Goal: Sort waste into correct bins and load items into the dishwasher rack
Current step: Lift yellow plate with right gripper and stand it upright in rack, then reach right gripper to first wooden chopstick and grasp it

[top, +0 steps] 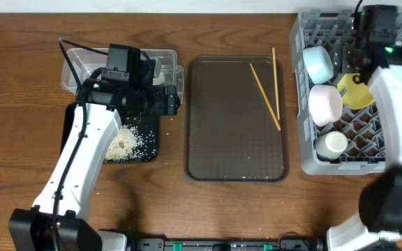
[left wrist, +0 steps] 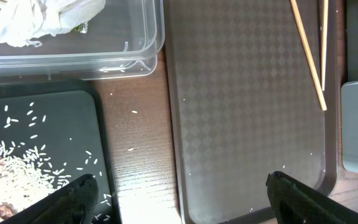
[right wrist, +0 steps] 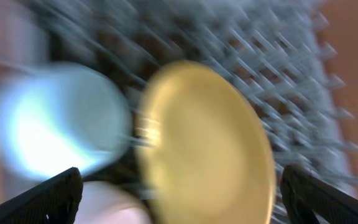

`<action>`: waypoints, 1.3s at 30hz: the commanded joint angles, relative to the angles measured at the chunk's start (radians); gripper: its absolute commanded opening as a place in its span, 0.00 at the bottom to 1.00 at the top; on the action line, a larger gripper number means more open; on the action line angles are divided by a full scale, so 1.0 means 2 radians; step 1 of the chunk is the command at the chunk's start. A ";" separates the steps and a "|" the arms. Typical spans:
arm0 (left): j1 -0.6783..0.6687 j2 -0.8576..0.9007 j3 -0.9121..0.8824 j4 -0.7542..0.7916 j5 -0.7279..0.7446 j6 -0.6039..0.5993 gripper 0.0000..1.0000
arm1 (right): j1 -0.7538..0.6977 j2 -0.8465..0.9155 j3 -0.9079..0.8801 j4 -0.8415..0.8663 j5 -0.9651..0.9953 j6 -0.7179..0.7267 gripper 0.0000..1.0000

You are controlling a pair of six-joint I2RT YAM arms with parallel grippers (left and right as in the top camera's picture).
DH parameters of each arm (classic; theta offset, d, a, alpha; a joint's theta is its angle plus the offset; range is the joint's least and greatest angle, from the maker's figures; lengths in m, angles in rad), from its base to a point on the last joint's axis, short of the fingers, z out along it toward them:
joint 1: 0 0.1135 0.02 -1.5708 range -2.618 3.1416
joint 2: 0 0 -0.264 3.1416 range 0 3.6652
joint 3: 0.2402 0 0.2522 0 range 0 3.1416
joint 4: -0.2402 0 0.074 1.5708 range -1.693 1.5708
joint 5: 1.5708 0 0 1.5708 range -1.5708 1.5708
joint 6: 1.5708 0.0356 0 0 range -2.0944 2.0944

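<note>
The left gripper (left wrist: 182, 202) hangs released and empty. Its two fingers are spread wide over the strip of bare wood between the black tray (left wrist: 73, 102) and the brown serving tray (top: 229, 125). That strip is narrow, with a few stray grains on it.

The rice (left wrist: 17, 165) lies scattered in the black tray, thickest toward its lower left and spreading out to the raised rim. Just above, the clear tub (left wrist: 148, 56) sits with its long wall almost touching the tray's edge. The white crumpled scrap (left wrist: 23, 22) rests inside it. A small green fleck beside the scrap may be the wrapper, though too little shows to be sure.

The serving tray is mostly open floor. Only the chopsticks (top: 265, 96) lie on it, crowded toward its right edge. One runs parallel to that edge and the other slants toward it, their lower ends close together.

The dishwasher rack (top: 358, 150) stands just right of the tray on the table (top: 19, 35). Along its left side sit the light blue bowl (top: 318, 63), the white bowl (top: 325, 104) and the white cup (top: 331, 144), in a column from far to near. The yellow plate (top: 358, 94) sits just right of the two bowls.

The right gripper (right wrist: 182, 196) is above the plate with its fingers wide apart, gripping nothing. The rack's lattice to the right of the plate is unoccupied.
</note>
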 commanded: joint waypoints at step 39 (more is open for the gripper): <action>-0.002 0.003 0.006 0.000 -0.005 0.001 0.90 | 0.202 0.232 0.001 -0.023 -0.024 0.083 0.51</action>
